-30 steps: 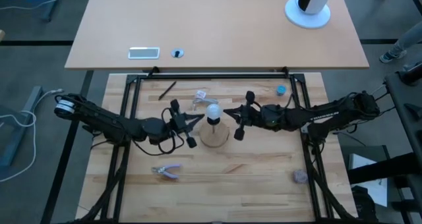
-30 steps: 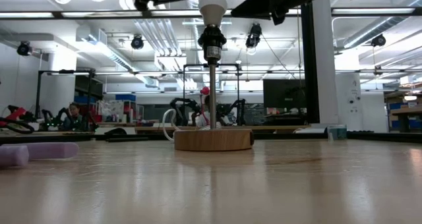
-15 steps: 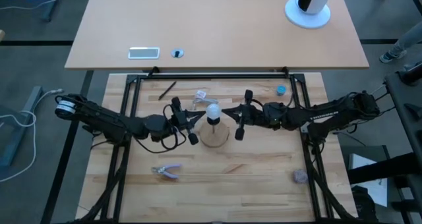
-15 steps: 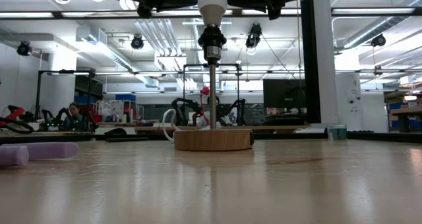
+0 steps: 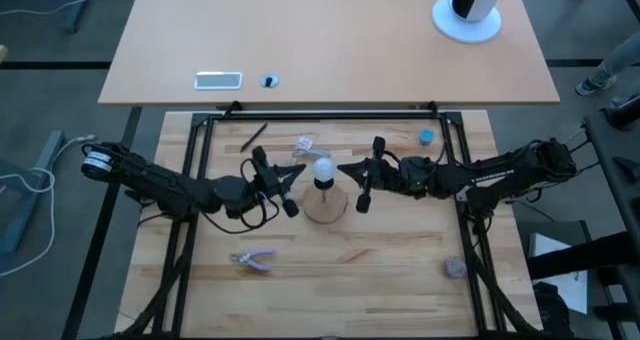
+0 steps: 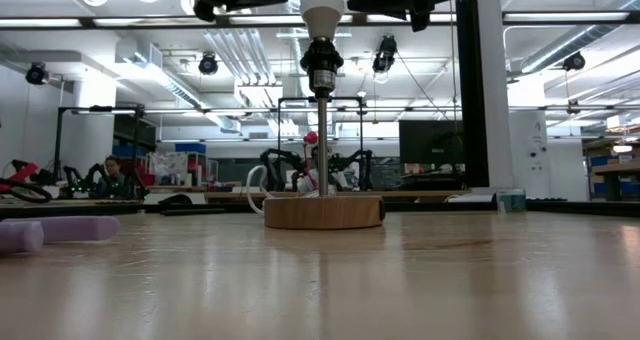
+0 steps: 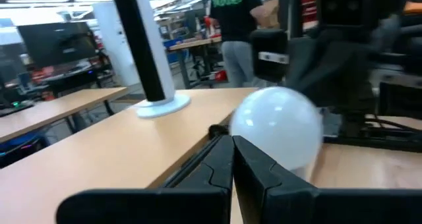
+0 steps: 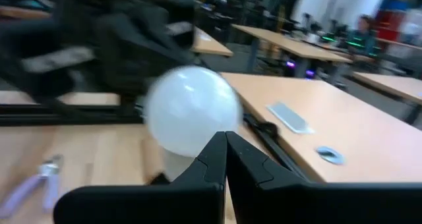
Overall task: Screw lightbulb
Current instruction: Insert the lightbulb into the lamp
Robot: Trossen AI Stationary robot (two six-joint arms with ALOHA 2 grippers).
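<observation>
The lightbulb [image 5: 322, 167] sits upright in the socket of a small lamp stand [image 6: 322, 130], a thin metal post rising from a round wooden disc [image 5: 325, 206] near the middle of the slatted wooden table [image 5: 400, 270].

From above, the two arms reach in from opposite sides, and each gripper stops just short of the bulb: the left gripper [image 5: 299, 176] beside it on one side, the right gripper [image 5: 344, 169] on the other. Neither touches the glass in this view.

The level view shows what the overhead one cannot: the bulb's white globe [image 6: 322, 0] on top of a dark socket, high above the disc [image 6: 323, 212], with the arms only as dark shapes along the upper edge.

The left wrist view settles the left gripper's state: its two dark fingers [image 7: 217, 165] lie pressed together with nothing between them, and the bulb [image 7: 277, 133] is just beyond their tips. The right wrist view gives the same for the right gripper [image 8: 225, 148], fingers fully closed and empty, with the bulb [image 8: 192, 110] just beyond.

Away from the bulb, the overhead view also shows small pliers [image 5: 254, 261] on the near side of the table towards the left arm, a greyish-purple ball [image 5: 455, 268] towards the right arm, and a white cable with a tag just behind the lamp.
</observation>
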